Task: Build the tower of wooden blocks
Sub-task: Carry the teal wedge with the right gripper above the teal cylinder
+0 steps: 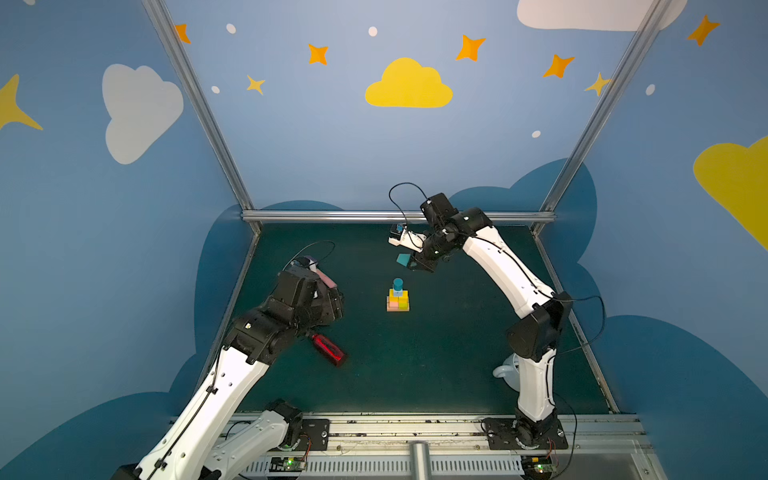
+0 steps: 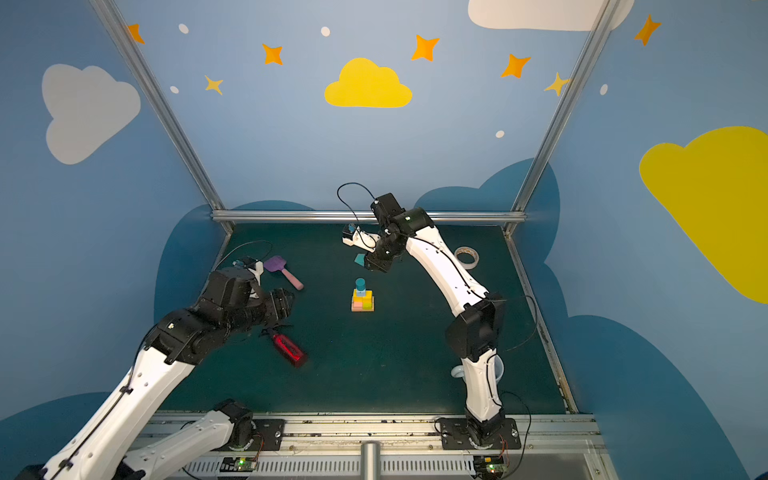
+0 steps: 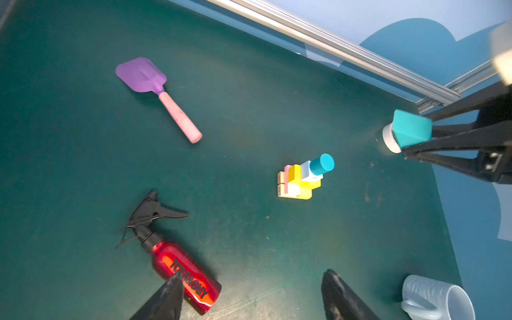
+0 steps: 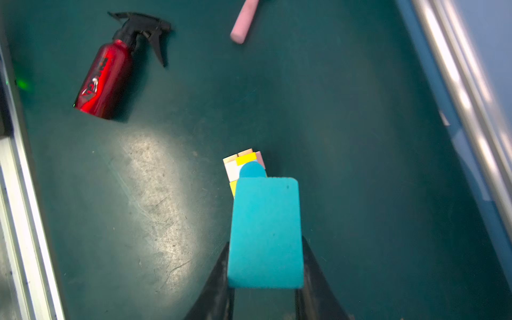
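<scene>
Green mat [image 3: 249, 83] bears tower [image 3: 302, 180], bottle [image 3: 188, 266] — lettered (perhaps "TO…").

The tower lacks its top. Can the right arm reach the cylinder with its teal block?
Probably yes: the right fingers hold the block aloft near the tower, nothing lies between, the cylinder is bare.

Blue walls [image 1: 311, 137] with yellow stars [image 1: 318, 54] and clouds [image 1: 408, 85] are standing around the dark green floor [image 1: 436, 365]. A bright spot [image 4: 149, 180] is shining on it.

Soft, fairly dim light. A bright glare patch lies on the dark green mat [image 4: 149, 177]. Wrist-view edges blur.
</scene>
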You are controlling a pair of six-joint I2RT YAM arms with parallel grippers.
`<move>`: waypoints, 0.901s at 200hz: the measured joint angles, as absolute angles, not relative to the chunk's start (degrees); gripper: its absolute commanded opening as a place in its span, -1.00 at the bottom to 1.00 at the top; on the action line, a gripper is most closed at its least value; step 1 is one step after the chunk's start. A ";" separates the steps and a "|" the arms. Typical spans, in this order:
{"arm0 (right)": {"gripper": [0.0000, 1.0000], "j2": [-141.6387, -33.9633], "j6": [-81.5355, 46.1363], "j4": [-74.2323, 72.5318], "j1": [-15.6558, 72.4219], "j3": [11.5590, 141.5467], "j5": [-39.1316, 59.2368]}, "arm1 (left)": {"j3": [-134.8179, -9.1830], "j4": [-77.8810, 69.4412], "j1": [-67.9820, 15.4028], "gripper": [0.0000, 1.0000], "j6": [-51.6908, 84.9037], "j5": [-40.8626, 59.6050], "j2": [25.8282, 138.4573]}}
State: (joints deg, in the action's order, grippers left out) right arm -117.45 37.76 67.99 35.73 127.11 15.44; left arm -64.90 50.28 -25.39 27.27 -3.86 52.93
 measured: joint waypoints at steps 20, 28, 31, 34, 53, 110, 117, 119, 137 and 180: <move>-1.00 -118.58 39.92 68.95 36.27 127.61 15.75 | -64.64 51.03 -24.80 0.56 27.27 -4.29 52.45; -1.00 -119.15 40.73 69.54 36.56 128.38 15.73 | -64.47 51.29 -24.62 0.56 27.29 -4.40 52.40; -1.00 -119.44 41.04 69.69 36.64 128.68 15.77 | -64.40 51.44 -24.53 0.56 27.29 -4.43 52.40; -1.00 -119.72 41.32 69.91 36.75 129.14 15.77 | -64.34 51.51 -24.47 0.56 27.27 -4.43 52.40; -1.00 -121.64 43.29 71.05 37.32 132.07 15.70 | -64.16 52.29 -24.10 0.56 27.24 -4.45 52.45; -1.00 -126.17 48.95 73.38 39.09 136.64 11.22 | -64.16 54.02 -22.87 0.57 27.18 -4.54 52.45; -1.00 -126.41 49.28 73.65 39.22 136.66 10.57 | -64.16 54.04 -22.68 0.57 27.16 -4.54 52.45; -1.00 -126.45 49.36 73.69 39.27 136.66 10.39 | -64.16 54.04 -22.61 0.57 27.11 -4.54 52.45; -1.00 -126.85 50.04 74.37 39.75 136.66 9.04 | -64.16 54.04 -22.11 0.57 26.98 -4.43 52.58; -1.00 -127.76 50.50 74.41 40.60 136.66 5.76 | -64.12 53.95 -21.45 0.57 26.79 -3.77 54.43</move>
